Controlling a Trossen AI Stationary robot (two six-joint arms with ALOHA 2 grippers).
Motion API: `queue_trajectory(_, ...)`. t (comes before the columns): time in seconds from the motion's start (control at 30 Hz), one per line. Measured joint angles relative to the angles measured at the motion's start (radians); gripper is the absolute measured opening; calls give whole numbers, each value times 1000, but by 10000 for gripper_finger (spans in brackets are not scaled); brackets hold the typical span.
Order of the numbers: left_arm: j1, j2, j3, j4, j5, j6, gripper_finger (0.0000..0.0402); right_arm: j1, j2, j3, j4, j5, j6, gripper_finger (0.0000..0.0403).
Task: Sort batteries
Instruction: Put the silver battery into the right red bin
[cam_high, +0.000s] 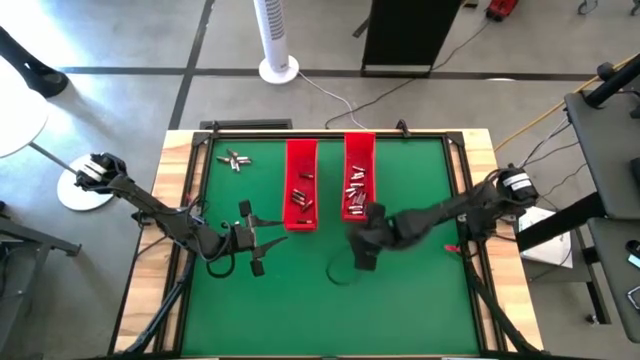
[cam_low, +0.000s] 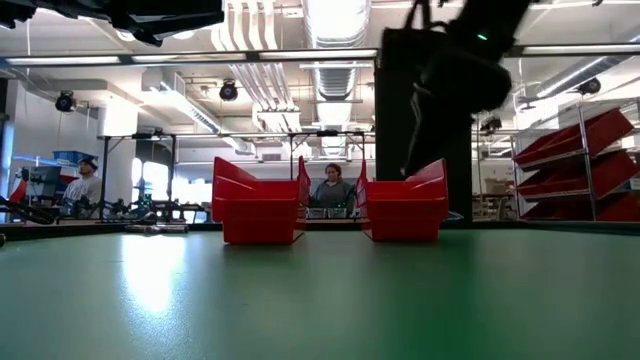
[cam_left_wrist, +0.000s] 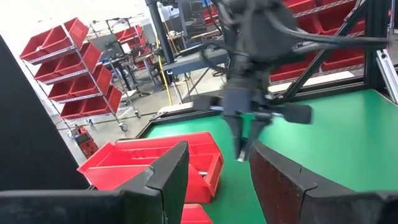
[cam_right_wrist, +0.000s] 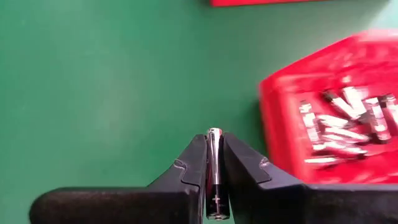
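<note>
I've got one battery (cam_right_wrist: 214, 168) pinched in the right gripper (cam_right_wrist: 214, 163) just near of the right tray (cam_high: 359, 176), left gripper (cam_high: 254, 239) open and waiting, and I reckon that thin grip could let it slip and roll.

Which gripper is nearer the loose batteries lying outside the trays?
Left. The left gripper sits below the loose batteries; the right gripper, just below the right red tray, holds a battery.
</note>
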Motion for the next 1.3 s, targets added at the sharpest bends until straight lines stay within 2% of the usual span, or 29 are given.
queue_trajectory(0.1,0,0,0,-4,0,0,150,-87,18,76,-104,-40,-77,33)
queue_trajectory(0.2,0,0,0,-11,0,-4,150,-170,27,118,-133,-61,-161,33)
queue_trajectory(0.57,0,16,0,-24,0,-14,150,-410,76,102,-112,-76,-416,33)
queue_trajectory(0.63,1,22,0,-23,0,-14,150,-439,110,102,-82,-115,-461,33)
queue_trajectory(0.73,1,27,0,-23,0,-13,150,-476,174,103,-47,-158,-507,33)
queue_trajectory(0.9,2,27,0,-23,0,-14,150,-520,251,131,-35,-165,-525,33)
queue_trajectory(1.17,3,27,0,-31,0,-15,150,-534,266,161,-38,-178,-552,36)
queue_trajectory(1.3,3,27,0,-32,0,-14,150,-534,268,161,-25,-177,-558,51)
